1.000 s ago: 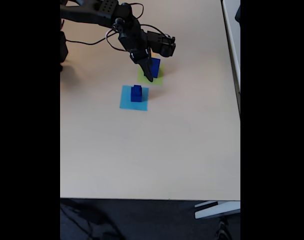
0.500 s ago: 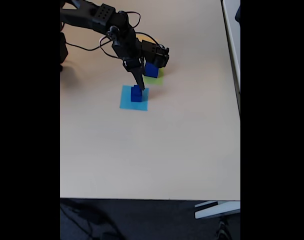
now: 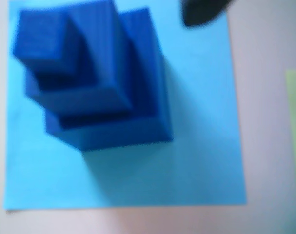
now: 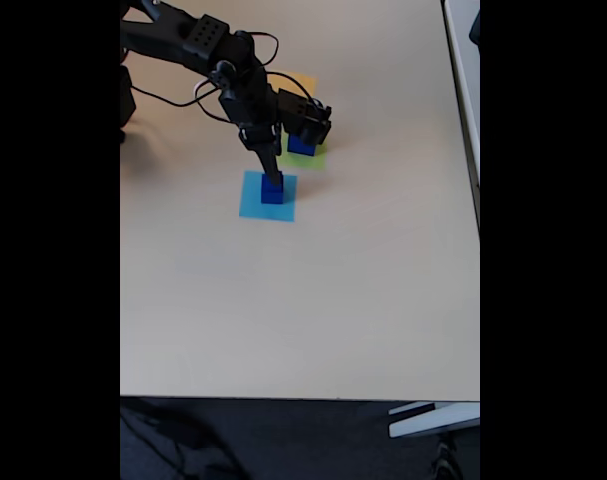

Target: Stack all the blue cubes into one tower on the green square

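While the pincer (image 4: 272, 172) hovers over the blue cubes (image 3: 89, 73) on the light-blue square (image 3: 196, 146) | jaw state: cannot tell | centre, pinch top cube squarely | green square (image 4: 311, 157) far-right holds another cube

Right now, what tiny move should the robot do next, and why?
Probably ease the gripper down a little and close on the top cube. The wrist view shows three blue cubes stacked on the light-blue square, not the green square, where one blue cube waits. The gripper hangs right over the stack, so taking the smallest cube looks like the next step.
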Controlling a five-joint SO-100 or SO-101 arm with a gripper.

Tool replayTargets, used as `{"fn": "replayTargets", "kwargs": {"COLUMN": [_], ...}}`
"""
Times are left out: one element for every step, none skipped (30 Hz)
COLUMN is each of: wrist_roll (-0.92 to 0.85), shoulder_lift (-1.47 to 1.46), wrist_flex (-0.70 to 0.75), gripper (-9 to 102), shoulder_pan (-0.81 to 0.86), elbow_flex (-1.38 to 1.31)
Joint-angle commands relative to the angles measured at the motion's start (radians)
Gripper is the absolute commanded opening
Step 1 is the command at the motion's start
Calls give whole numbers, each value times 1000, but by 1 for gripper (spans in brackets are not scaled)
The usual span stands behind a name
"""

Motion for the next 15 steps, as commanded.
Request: {"fn": "replayTargets", "kwargs": {"wrist_roll": [-6,-5,-2,-2,0,0,0,0,3,3,3,5,5,6,5], "shoulder_lift": [69,69,69,69,69,67,67,67,67,67,66,64,61,54,51], "wrist_flex": [-2,-3,-3,-5,-5,-6,-6,-6,-6,-9,-9,-11,-11,-12,-17], "gripper": [26,26,26,26,26,26,26,26,25,25,25,25,25,25,25], "shoulder_pan": [11,11,11,11,11,11,11,12,12,12,12,14,15,18,21], "elbow_flex": [-5,-2,0,3,5,5,6,8,11,14,14,14,14,14,14]}}
